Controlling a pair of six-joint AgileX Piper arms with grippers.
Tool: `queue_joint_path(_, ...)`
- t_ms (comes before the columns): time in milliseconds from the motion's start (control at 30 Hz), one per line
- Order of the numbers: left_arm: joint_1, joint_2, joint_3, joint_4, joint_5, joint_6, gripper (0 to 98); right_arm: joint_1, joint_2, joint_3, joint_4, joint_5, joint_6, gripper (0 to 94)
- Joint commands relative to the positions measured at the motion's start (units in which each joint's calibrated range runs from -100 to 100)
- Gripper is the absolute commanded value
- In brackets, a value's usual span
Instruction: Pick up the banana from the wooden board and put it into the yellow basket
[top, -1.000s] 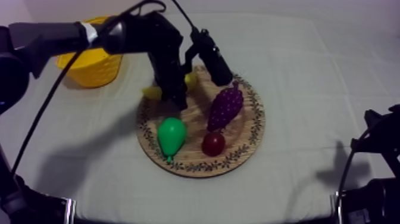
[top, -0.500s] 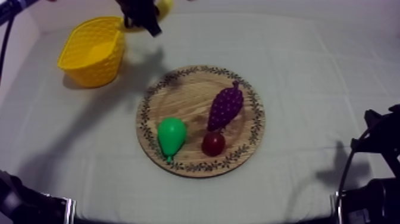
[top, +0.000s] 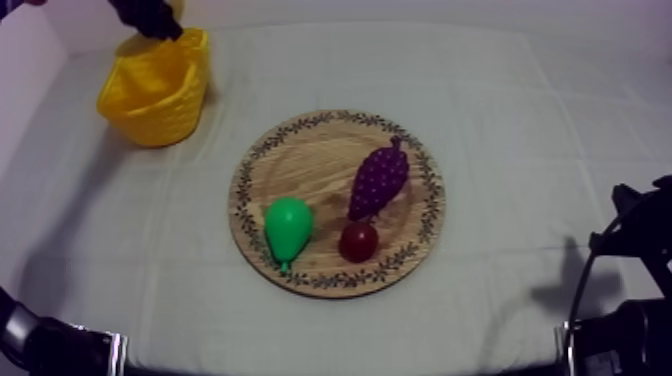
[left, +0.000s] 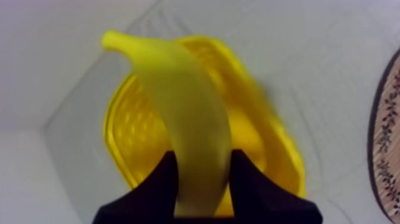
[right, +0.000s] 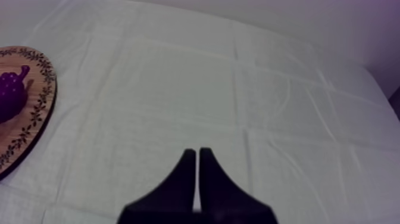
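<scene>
Yellow banana (left: 184, 113) sits clamped between the black fingers (left: 159, 190) of my left gripper (left: 203, 159), its tip pointing away from the hand. Just beyond the hand, under the fruit, lies the yellow basket (left: 134, 134), open side facing up at me. My right gripper (right: 197, 156) rests pinched together on nothing over bare cloth (right: 178, 77). Farther out from that hand, the wooden board (right: 33, 119) carries the grapes (right: 9, 95).

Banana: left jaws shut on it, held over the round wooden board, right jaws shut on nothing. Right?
Wrong place. The left jaws are shut on the curved yellow toy banana, but it is held over the yellow plastic basket, not the round wooden board; the left wrist view shows it. The rest is right.
</scene>
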Motion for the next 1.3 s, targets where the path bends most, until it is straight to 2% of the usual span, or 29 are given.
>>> queue_joint_path(0, -1.0, 0.5, 2.4, 0.25, -1.7, 0.5, 24.6, 0.0, 0.0, 0.0, 0.0, 0.0, 0.0, 0.3)
queue_joint_path(267, -2.4, 3.5, 9.3, 1.68, -8.1, 2.6, 24.7, 0.0, 0.0, 0.0, 0.0, 0.0, 0.0, 0.3)
queue_joint_path(567, -3.6, 7.6, 10.9, 3.62, -13.2, 2.7, 26.6, 0.0, 0.0, 0.0, 0.0, 0.0, 0.0, 0.3)
queue_joint_path(733, -4.6, 9.4, 8.7, 5.82, -14.5, 1.4, 32.3, 0.0, 0.0, 0.0, 0.0, 0.0, 0.0, 0.3)
queue_joint_path(1000, -5.9, 10.8, 8.4, 8.62, -17.1, -2.1, 47.3, 0.0, 0.0, 0.0, 0.0, 0.0, 0.0, 0.3)
queue_joint_path(1133, -6.0, 10.7, 9.1, 9.02, -18.6, -2.9, 47.3, 0.0, 0.0, 0.0, 0.0, 0.0, 0.0, 0.3)
queue_joint_path(1267, -5.7, 9.6, 10.4, 9.18, -20.2, -3.3, 41.0, 0.0, 0.0, 0.0, 0.0, 0.0, 0.0, 0.3)
